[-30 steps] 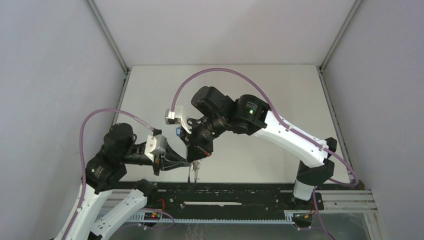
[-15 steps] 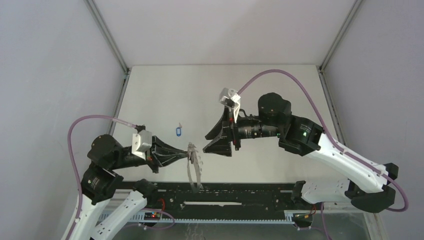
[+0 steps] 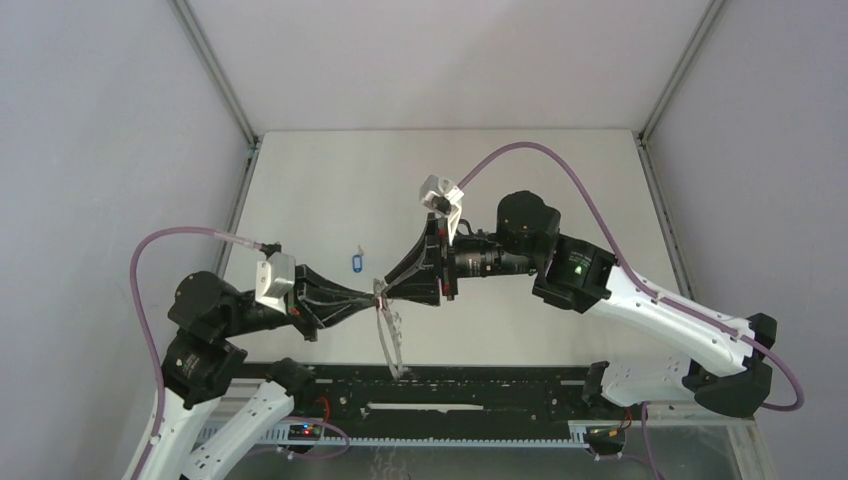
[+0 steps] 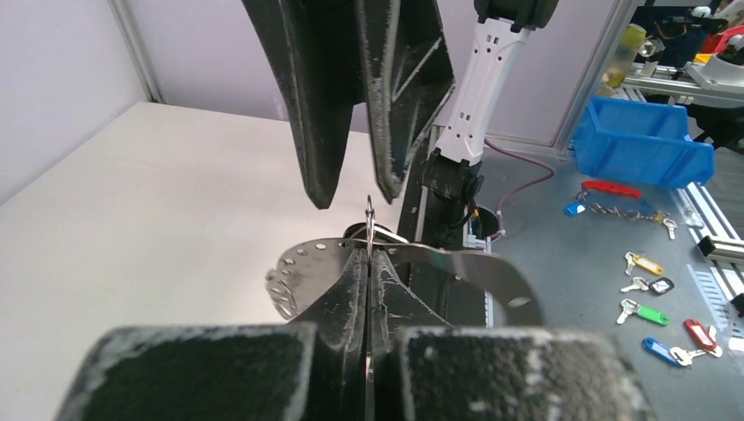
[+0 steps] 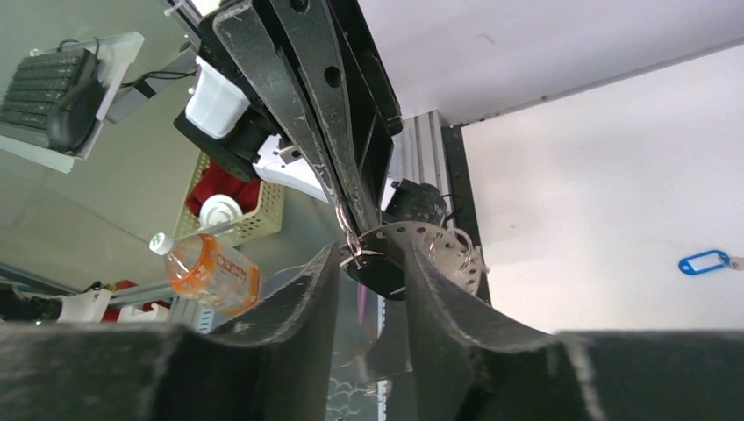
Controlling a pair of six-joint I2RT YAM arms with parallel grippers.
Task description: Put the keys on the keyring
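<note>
The keyring [image 3: 390, 340], a thin grey metal loop with a row of small rings, hangs below my left gripper [image 3: 372, 292]. In the left wrist view that gripper [image 4: 370, 254] is shut on a thin ring of the keyring [image 4: 307, 263]. A black-headed key [image 5: 386, 279] hangs from a small ring on the perforated band [image 5: 421, 239]. My right gripper [image 5: 370, 254] [image 3: 386, 289] stands open with its fingertips on either side of that black head, tip to tip with the left gripper. The blue-headed key [image 3: 355, 261] lies on the white table [image 3: 500, 180], left of the right gripper.
A black rail [image 3: 450, 385] runs along the table's near edge under the hanging loop. Grey walls close in the left, back and right sides. Off the table, a blue bin [image 4: 640, 145], several spare coloured keys [image 4: 654, 311] and an orange bottle [image 5: 211, 272].
My right arm swung away from above the left gripper, opened, then came back in from the right and its jaws narrowed somewhat. The left gripper kept hold of the keyring and rose a little.
</note>
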